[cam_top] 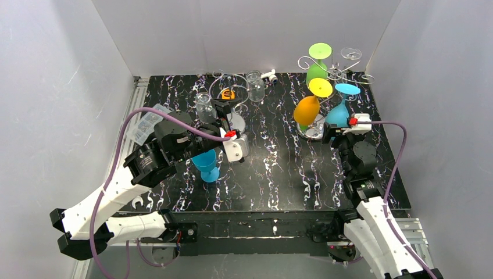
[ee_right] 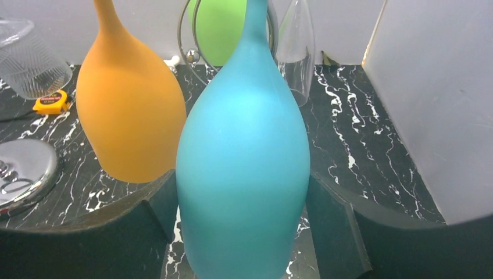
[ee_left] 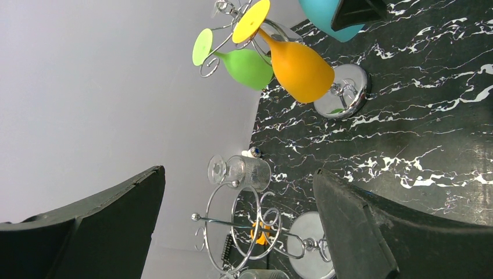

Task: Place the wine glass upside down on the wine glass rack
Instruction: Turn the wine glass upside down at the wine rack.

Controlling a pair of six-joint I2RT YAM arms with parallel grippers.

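Observation:
The wine glass rack (cam_top: 336, 74) stands at the back right on its round base (ee_left: 344, 92). A green glass (cam_top: 317, 70), an orange glass (cam_top: 307, 109) and a clear glass (cam_top: 350, 55) hang on it upside down. A blue wine glass (ee_right: 244, 168) also hangs bowl down, its foot (cam_top: 347, 88) up at a rack arm. My right gripper (cam_top: 340, 127) is shut on its bowl, one finger on each side. My left gripper (ee_left: 237, 171) is open and empty, near the shorter loop stand (cam_top: 229, 93). A second blue glass (cam_top: 206, 165) stands upright under the left arm.
Two clear glasses hang upside down on the loop stand, with an orange tape measure (cam_top: 227, 93) behind it. A clear plastic box (cam_top: 145, 125) lies at the left edge. White walls close in on three sides.

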